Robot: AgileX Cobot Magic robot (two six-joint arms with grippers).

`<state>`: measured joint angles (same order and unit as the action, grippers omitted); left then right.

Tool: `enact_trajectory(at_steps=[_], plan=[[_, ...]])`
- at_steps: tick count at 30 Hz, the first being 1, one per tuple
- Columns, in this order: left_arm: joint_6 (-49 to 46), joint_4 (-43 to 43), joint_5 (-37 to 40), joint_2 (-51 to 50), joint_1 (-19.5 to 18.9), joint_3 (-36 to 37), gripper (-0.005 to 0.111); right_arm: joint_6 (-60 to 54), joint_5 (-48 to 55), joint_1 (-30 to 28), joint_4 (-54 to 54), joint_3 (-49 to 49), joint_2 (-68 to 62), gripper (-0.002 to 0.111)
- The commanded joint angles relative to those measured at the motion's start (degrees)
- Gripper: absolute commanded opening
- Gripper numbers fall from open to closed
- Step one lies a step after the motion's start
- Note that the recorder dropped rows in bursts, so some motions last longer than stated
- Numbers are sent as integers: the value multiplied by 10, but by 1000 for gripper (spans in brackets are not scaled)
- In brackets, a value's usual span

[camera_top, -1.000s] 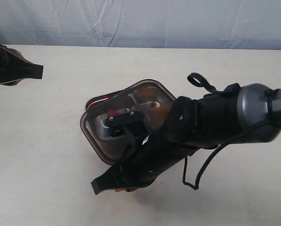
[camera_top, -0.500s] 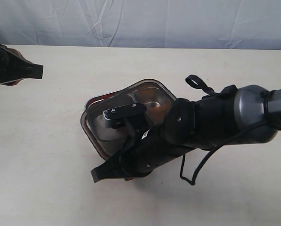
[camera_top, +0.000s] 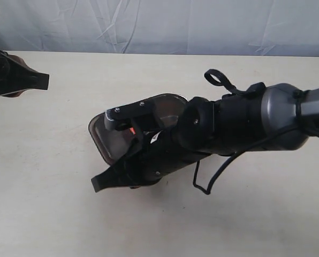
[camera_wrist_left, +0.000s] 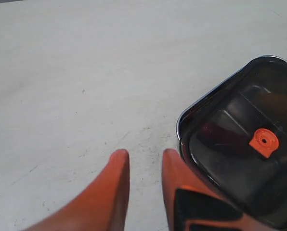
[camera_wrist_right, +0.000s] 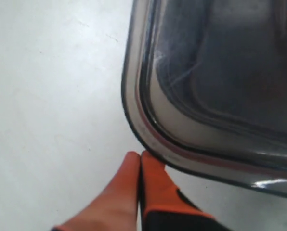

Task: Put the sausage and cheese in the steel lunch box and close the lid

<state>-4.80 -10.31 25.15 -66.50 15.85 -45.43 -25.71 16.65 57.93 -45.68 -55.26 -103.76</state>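
Note:
The dark translucent lid [camera_top: 114, 142] lies on the steel lunch box, whose shiny rim [camera_wrist_left: 181, 126] shows at one corner. The lid's orange valve [camera_wrist_left: 264, 142] is plain in the left wrist view. A dim dark red shape [camera_wrist_left: 219, 134] shows through the lid; I cannot tell whether it is the sausage. The cheese is hidden. My right gripper [camera_top: 98, 183] reaches across the box to its near left corner, shut and empty, with its fingertips [camera_wrist_right: 140, 157] against the lid's corner [camera_wrist_right: 134, 115]. My left gripper [camera_top: 39, 80] waits at the far left, open [camera_wrist_left: 146, 156] and empty.
The right arm's thick body [camera_top: 245, 126] covers most of the box's right half, and a black cable loop [camera_top: 202, 184] hangs below it. A pale cloth backdrop [camera_top: 175, 24] runs behind the table's far edge.
The right arm has swung left and towards the back, carrying its shut gripper along the box's near left corner. The lid has shifted slightly left with it. The left arm has not moved.

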Motion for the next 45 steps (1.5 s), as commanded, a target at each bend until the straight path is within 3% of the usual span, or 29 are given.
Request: enact_trajectory(at_steps=[1, 10, 24, 32, 36, 38, 42, 45], plan=[[4, -3, -2, 4, -3, 3, 24, 0, 5, 1, 7, -17, -1, -1], [4, -3, 2, 4, -3, 3, 24, 17, 12, -4, 28, -16, -4, -1], [3, -1, 14, 4, -3, 3, 24, 23, 115, -9, 49, -15, 10, -1], [4, -2, -9, 4, -3, 50, 24, 38, 103, -8, 58, 72, 125, -1], [4, -17, -39, 4, -3, 76, 24, 169, 64, -16, 162, 137, 226, -1], [4, -28, -55, 4, -3, 91, 24, 276, 51, -44, 268, 158, 269, -1], [4, -59, -77, 4, -3, 114, 24, 434, 50, -132, 474, 164, 298, -1], [4, -87, -102, 4, -3, 137, 24, 464, 38, -208, 531, 160, 276, -1]])
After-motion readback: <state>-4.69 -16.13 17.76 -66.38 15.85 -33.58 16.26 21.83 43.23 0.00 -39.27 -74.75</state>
